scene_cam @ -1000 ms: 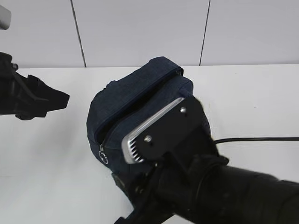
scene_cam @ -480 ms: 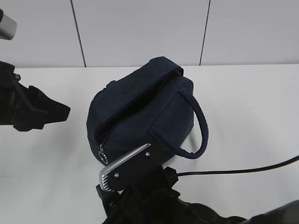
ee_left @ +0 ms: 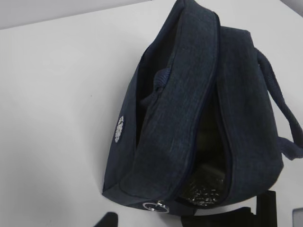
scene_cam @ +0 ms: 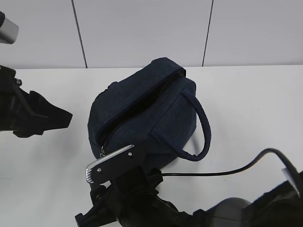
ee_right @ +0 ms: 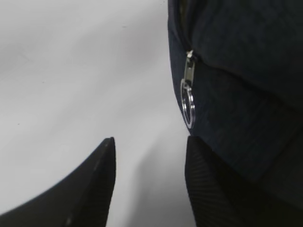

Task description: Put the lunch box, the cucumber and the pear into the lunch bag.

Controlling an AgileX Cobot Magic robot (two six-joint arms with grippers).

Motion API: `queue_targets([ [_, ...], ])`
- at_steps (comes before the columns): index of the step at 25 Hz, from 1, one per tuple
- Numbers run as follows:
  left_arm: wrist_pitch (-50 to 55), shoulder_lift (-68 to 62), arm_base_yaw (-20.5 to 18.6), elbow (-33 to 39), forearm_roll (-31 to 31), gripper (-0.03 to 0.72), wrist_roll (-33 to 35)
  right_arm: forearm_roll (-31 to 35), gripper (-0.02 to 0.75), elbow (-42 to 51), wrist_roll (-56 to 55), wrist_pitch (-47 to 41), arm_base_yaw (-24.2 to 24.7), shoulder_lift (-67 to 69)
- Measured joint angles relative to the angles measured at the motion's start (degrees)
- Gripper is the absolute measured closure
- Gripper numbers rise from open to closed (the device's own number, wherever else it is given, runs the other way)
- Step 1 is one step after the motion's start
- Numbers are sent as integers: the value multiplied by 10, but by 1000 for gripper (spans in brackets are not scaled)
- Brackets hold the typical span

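Bag (scene_cam: 142, 113): navy, on the white table (scene_cam: 246, 104), mouth partly unzipped; foil lining (ee_left: 203, 194) shows through the gap.
Ring pull (ee_right: 188, 108): hangs at the bag's near end, just beyond the right gripper's tips.
Handle (scene_cam: 199, 127): lies looped on the bag's right side.
Box, cucumber, pear: none in view; likely inside the bag, though this cannot be told.
Right gripper (ee_right: 149, 177): fingers parted, holding nothing. A second ago its arm covered the bag; it has since drawn back and lowered to the zipper end.
Left gripper (scene_cam: 64, 116): left of the bag, apart from it, barely moved; its jaws cannot be read.
Meaning: packing seems done, zipping looks next.
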State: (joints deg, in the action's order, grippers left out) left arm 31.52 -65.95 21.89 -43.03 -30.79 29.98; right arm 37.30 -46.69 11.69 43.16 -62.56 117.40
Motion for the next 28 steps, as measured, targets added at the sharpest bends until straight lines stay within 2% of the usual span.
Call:
queue_targets([
  [7,1,0,0,0,-3,363,0,5,363,-14,2,-4,28,10],
  [14,1,0,0,0,-4,363,0,-27,372,-49,5,-32,37,24],
  [16,1,0,0,0,-4,363,0,-30,433,-52,6,-34,37,25],
  [19,1,0,0,0,-4,363,0,-25,631,-52,15,-39,37,25],
  [21,0,0,0,0,-4,363,0,-19,715,-52,16,-42,37,25],
  [23,0,0,0,0,-4,363,0,-11,738,-52,28,-47,37,20],
  [28,-1,0,0,0,-4,363,0,40,738,-52,83,-54,37,-11],
])
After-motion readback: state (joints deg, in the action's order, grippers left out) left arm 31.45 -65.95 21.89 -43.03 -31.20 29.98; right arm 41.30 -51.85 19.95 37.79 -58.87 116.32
